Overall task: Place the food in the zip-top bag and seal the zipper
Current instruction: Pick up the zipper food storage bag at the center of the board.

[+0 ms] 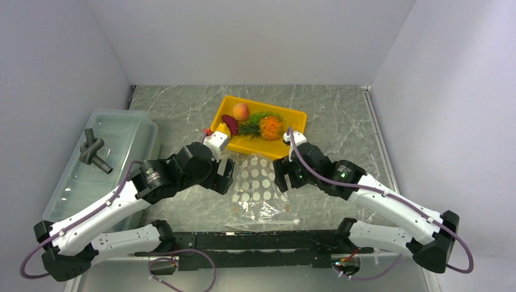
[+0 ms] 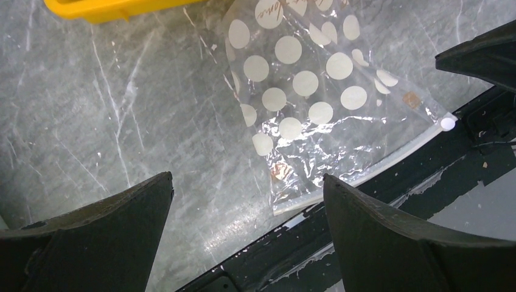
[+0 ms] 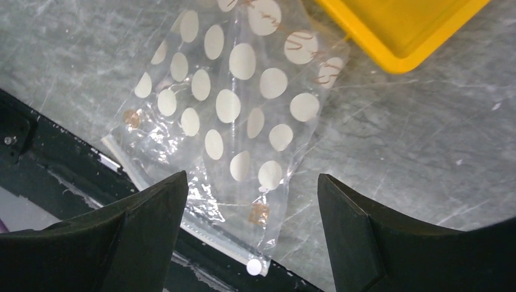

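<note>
1. Left gripper (image 2: 246, 179), nearest the lens: jaws spread wide, holding nothing. Keep it that way on the way down.
2. Right gripper (image 3: 252, 177): jaws likewise apart and empty, poised over the right part of the clear crinkly plastic bag with white round dots (image 1: 258, 188).
3. Find that bag at lower centre of the overhead view, flat on the grey marbled table (image 1: 341, 109), between both grippers and just below the yellow plastic tray (image 1: 298, 115). Look for the narrow whitish zipper strip (image 1: 261, 224) along its bottom edge, just beside the black base rail (image 1: 261, 240), with a small round white slider (image 1: 296, 222) at the right end.
4. Probably the step in hand: taking hold of the bag to open its mouth. Pinch close to the strip, not the dotted middle, and expect slipping and bunching from such thin film.
5. Descend slowly, minding the rail so near the strip.
6. Leave the orange toy pineapple with green crown (image 1: 269, 126), the peach-coloured round fruit (image 1: 240, 111) and the dark red-purple piece (image 1: 230, 123) in the tray at upper centre until the mouth gapes.
</note>
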